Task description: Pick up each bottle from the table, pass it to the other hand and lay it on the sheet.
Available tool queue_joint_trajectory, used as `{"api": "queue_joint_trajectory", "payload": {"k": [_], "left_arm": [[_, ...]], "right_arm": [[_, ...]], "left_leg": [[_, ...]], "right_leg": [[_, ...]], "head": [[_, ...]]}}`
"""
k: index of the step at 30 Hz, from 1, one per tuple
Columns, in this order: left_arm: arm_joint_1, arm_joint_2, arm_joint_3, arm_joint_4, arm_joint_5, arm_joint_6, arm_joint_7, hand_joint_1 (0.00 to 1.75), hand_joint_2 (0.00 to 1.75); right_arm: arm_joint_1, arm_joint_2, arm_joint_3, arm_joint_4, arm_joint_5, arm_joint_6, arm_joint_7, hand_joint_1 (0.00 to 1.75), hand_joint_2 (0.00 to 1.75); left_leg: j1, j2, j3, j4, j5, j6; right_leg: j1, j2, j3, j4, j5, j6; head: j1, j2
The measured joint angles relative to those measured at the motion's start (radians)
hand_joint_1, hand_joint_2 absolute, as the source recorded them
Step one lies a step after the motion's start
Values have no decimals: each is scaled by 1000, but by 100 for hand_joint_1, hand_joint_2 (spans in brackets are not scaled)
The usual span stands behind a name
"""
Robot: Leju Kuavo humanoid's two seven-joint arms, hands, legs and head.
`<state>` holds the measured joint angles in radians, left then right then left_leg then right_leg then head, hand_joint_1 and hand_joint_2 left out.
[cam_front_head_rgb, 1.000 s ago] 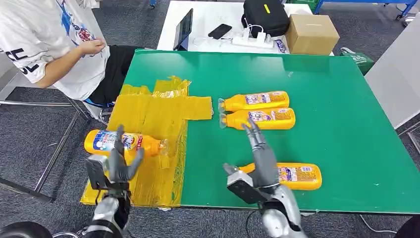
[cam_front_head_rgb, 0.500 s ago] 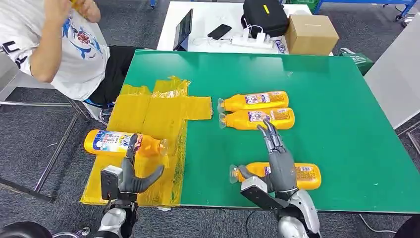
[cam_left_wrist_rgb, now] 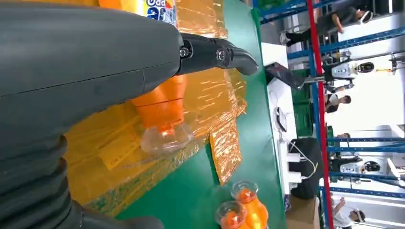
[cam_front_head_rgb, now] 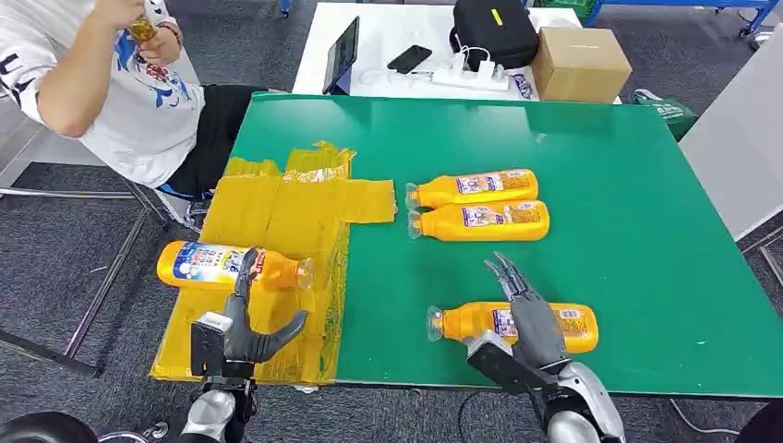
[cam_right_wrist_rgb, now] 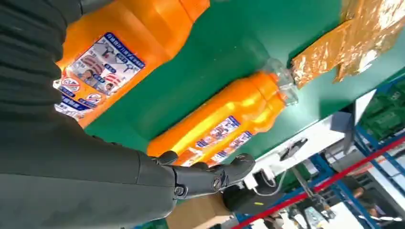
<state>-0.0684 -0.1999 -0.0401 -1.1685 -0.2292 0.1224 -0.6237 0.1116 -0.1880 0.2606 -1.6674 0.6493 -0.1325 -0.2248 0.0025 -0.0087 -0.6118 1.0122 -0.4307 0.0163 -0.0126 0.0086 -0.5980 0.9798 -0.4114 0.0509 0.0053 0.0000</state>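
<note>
Yellow sheet [cam_front_head_rgb: 286,221]: crinkled plastic film over the left end of the green table [cam_front_head_rgb: 628,231], its near part hanging past the table's left edge
Person [cam_front_head_rgb: 102,83]: seated at the far left in a white printed shirt, both hands raised near the face around something small
Bottle on sheet [cam_front_head_rgb: 222,266]: orange, lying on its side on the left part of the sheet, clear cap pointing right; the left wrist view shows its neck and cap just past the thumb
Left hand [cam_front_head_rgb: 238,323]: over the sheet's near edge, just short of that bottle, fingers spread and holding nothing
Far pair of bottles: one orange bottle [cam_front_head_rgb: 473,186] lies beside another [cam_front_head_rgb: 480,221] at mid-table, parallel and close, caps pointing left toward the sheet
Near bottle [cam_front_head_rgb: 462,323]: on its side by the table's front edge, cap left
Right hand [cam_front_head_rgb: 526,318]: above the near bottle's middle, fingers extended and apart; whether it touches the bottle cannot be told
Far white table [cam_front_head_rgb: 388,41]: carries a black bag [cam_front_head_rgb: 494,29], a cardboard box [cam_front_head_rgb: 582,63], a phone [cam_front_head_rgb: 410,58]
</note>
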Motion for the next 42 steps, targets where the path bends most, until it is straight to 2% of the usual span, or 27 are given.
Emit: {"api": "queue_joint_trajectory", "payload": {"k": [4, 14, 38, 42], "left_arm": [[1, 0, 0, 0, -24, 13, -10, 0, 175], [0, 0, 0, 2, -47, 33, -20, 0, 175], [-1, 0, 0, 5, -50, 34, -21, 0, 175], [-3, 0, 0, 11, -50, 30, -21, 0, 175]], "right_arm": [[16, -55, -39, 9, -64, 87, 59, 0, 175], [54, -128, -181, 18, -52, 122, 83, 0, 175], [69, -145, -214, 15, -48, 128, 87, 0, 175], [69, -159, -214, 15, -37, 165, 118, 0, 175]], "left_leg": [[-1, -1, -1, 0, 0, 0], [-1, 0, -1, 0, 0, 0], [-1, 0, 0, 0, 0, 0], [-1, 0, 0, 0, 0, 0]], "right_leg": [[-1, -1, 0, 0, 0, 0], [-1, 0, 0, 0, 0, 0], [-1, 0, 0, 0, 0, 0], [-1, 0, 0, 0, 0, 0]], "head": [[0, 0], [0, 0], [0, 0], [0, 0]]}}
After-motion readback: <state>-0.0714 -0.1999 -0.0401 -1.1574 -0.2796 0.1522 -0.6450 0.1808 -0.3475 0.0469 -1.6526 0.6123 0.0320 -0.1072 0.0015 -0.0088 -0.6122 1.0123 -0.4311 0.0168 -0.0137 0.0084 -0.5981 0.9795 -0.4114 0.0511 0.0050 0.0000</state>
